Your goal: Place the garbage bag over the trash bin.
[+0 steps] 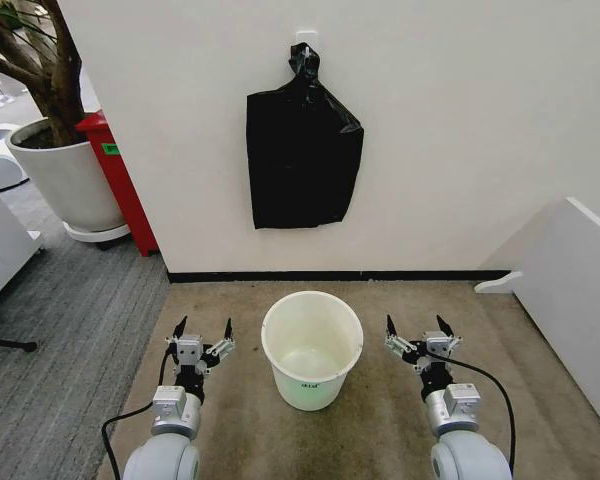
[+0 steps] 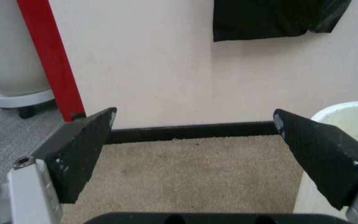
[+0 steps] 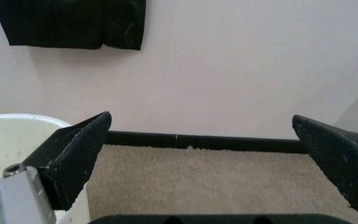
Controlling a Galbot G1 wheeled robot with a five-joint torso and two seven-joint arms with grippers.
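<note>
while the garbage bag (image 1: pixel 303 150) hangs from a hook on the wall (image 1: pixel 460 120), knotted top up and long axis vertical, the task looks barely begun; the trash bin (image 1: pixel 312 362) stands upright on the carpet (image 1: pixel 380 420) below it, mouth up, bare and unlined; the left gripper (image 1: pixel 202 331) and right gripper (image 1: pixel 420 331) hover low on either side of the bin, each with fingers spread and holding nothing; the next move, i judge, calls for reaching up to the bag, well apart from both, and freeing it.
</note>
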